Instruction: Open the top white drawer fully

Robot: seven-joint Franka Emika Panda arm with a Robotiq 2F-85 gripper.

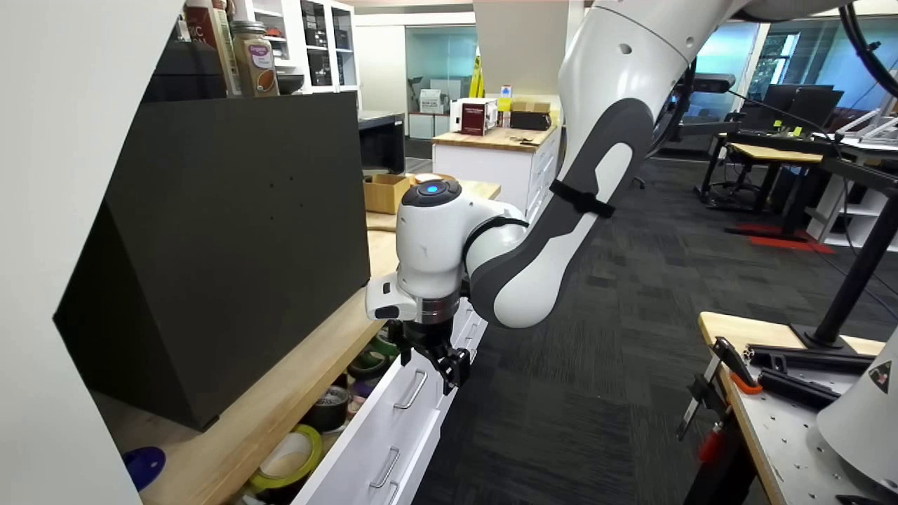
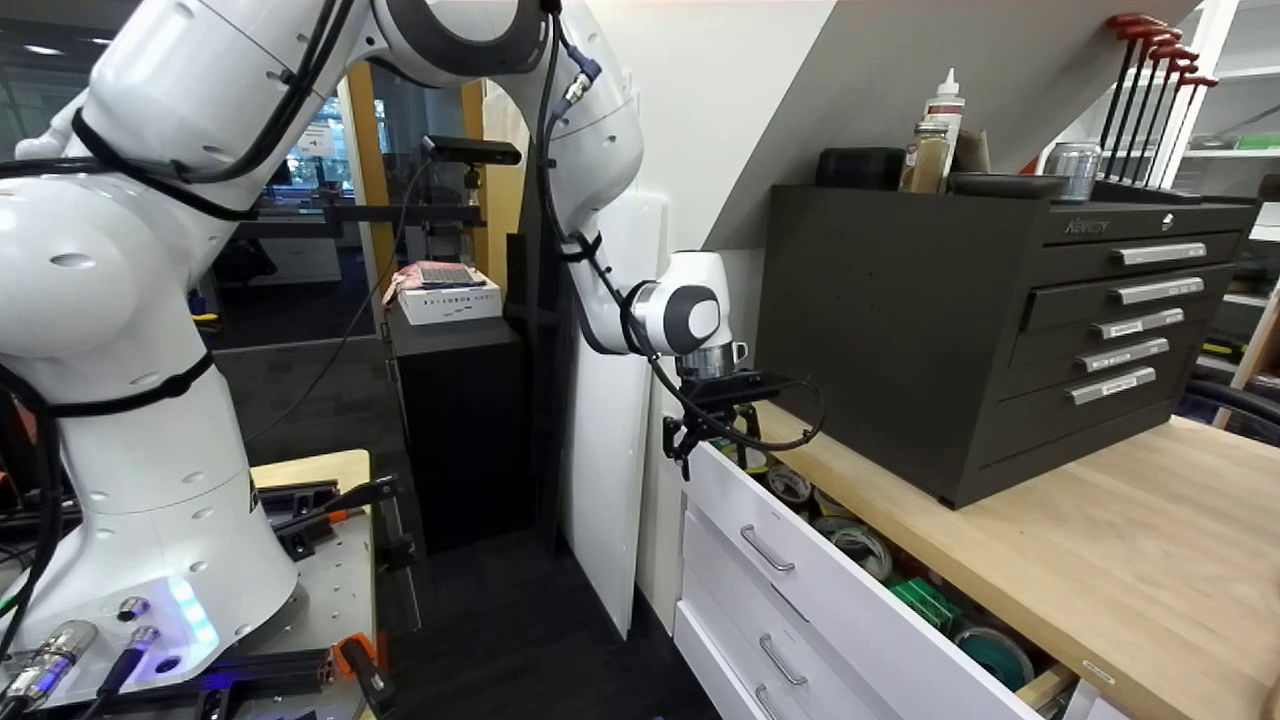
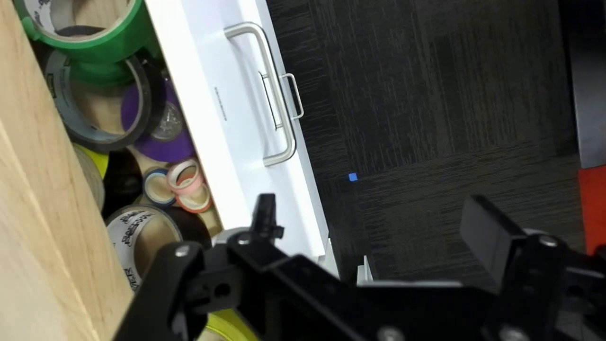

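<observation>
The top white drawer [image 2: 840, 590] stands pulled out from under the wooden countertop. Its white front also shows in an exterior view [image 1: 372, 435] and in the wrist view [image 3: 213, 71]. Its silver bar handle [image 3: 279, 94] is up and left of the jaws in the wrist view; it also shows in an exterior view [image 2: 765, 550]. My gripper [image 3: 374, 213] is open, with nothing between its fingers. In both exterior views, the gripper [image 1: 431, 365] points down at the drawer front's top edge, near one end [image 2: 712, 450]. I cannot tell whether a finger touches the drawer.
Several tape rolls [image 3: 102, 97] lie in the drawer. A wooden countertop [image 2: 1150, 540] overhangs it and carries a dark tool chest [image 2: 880, 330]. A white panel [image 2: 612, 420] stands near the arm beyond the drawer's end. Lower drawers with handles [image 2: 780, 660] sit below.
</observation>
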